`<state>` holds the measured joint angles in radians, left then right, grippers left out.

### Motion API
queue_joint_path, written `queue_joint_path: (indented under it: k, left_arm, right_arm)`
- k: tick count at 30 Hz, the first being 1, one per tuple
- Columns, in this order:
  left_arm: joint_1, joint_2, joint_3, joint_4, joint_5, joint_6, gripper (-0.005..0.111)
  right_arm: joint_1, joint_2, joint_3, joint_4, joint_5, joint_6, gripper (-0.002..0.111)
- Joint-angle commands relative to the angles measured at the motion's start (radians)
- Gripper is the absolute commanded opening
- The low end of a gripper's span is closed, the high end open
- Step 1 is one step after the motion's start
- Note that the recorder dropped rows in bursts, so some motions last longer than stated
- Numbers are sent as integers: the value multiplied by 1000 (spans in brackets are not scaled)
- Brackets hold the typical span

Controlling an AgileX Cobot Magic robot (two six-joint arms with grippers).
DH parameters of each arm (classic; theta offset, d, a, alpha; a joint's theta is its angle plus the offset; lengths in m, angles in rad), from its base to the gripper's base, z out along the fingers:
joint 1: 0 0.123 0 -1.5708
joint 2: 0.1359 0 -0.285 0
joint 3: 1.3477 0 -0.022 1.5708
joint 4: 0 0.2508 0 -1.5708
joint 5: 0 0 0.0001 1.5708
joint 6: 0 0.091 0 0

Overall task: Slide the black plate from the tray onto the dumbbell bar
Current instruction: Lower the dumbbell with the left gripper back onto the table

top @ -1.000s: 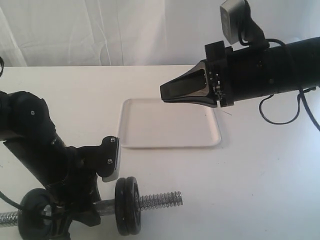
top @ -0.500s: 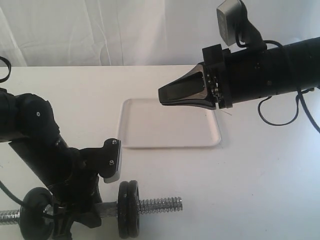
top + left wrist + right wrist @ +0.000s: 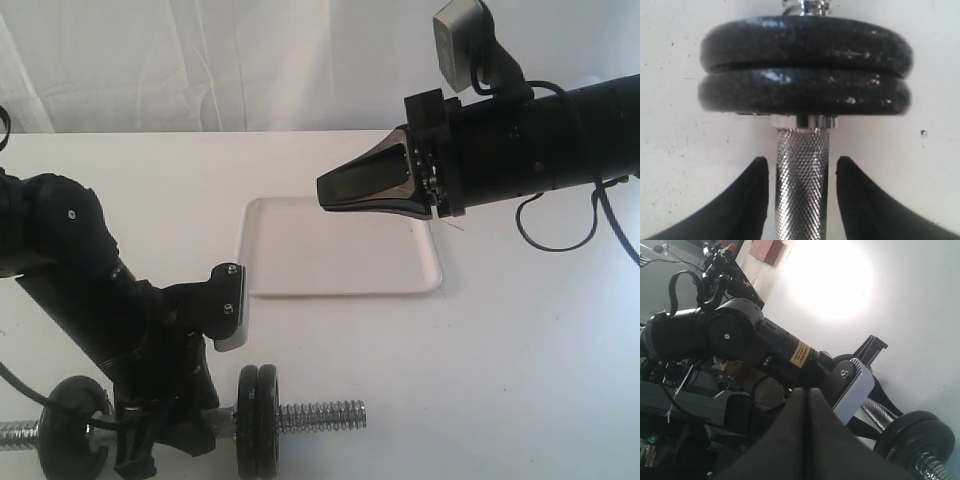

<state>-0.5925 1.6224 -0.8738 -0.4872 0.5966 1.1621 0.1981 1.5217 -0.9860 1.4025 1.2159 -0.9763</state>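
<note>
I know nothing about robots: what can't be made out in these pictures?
Exterior view: the left arm covers the shiny chrome dumbbell bar's middle and the jaws of the left gripper; the bar's far end runs off the edge.
Left wrist view: two round black iron plates hide most of the bar's threaded end.
Right wrist view: glare washes out the white table; the shallow white tray cannot be picked out.

White table (creased curtain behind)

Open table past the dumbbell bar's threaded end; paired black plates, then left arm, farther along.
</note>
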Motion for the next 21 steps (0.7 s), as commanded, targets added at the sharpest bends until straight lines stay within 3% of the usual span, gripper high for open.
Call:
queue_joint_path:
  k: [1, 16, 21]
  left_arm:
    - [0, -4, 25, 54, 18, -37, 50]
    - [0, 38, 24, 124, 29, -93, 50]
    - [0, 43, 24, 124, 25, -91, 38]
  right_arm:
    - [1, -8, -6, -1, 5, -15, 0]
    - [1, -8, -6, -1, 5, -15, 0]
    - [1, -8, -6, -1, 5, -13, 0]
